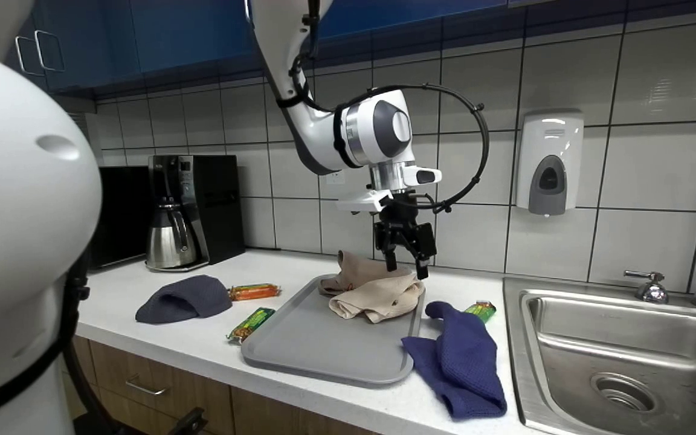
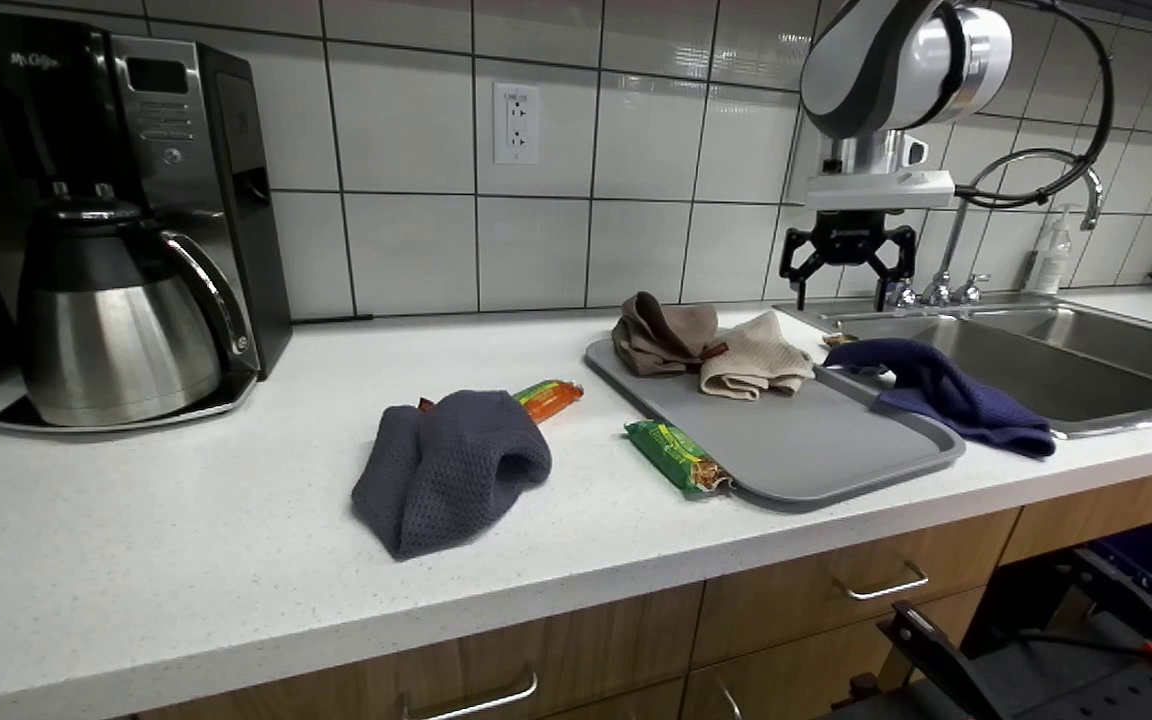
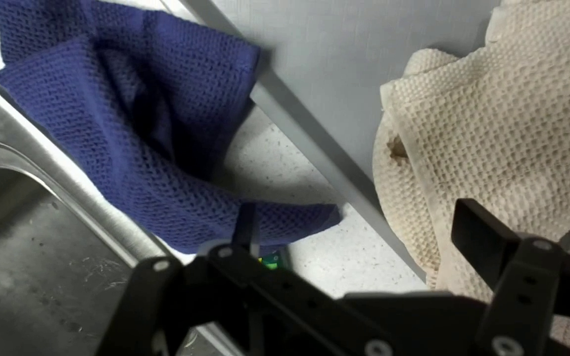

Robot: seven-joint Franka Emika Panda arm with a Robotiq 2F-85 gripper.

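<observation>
I have the gripper (image 1: 406, 264) spread wide, empty, above the tray (image 1: 336, 344) edge nearest the sink (image 1: 520, 326), beige cloth (image 1: 378, 296) below and inward.

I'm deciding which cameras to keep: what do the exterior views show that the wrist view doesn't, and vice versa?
Only the exterior views: the coffee maker, charcoal cloth and orange-wrapped bar, each in both exterior views.
Only the wrist view: distinct screw heads on the pincer.
Shared: the open pincer, navy cloth, beige cloth, gray tray and metal sink.
</observation>
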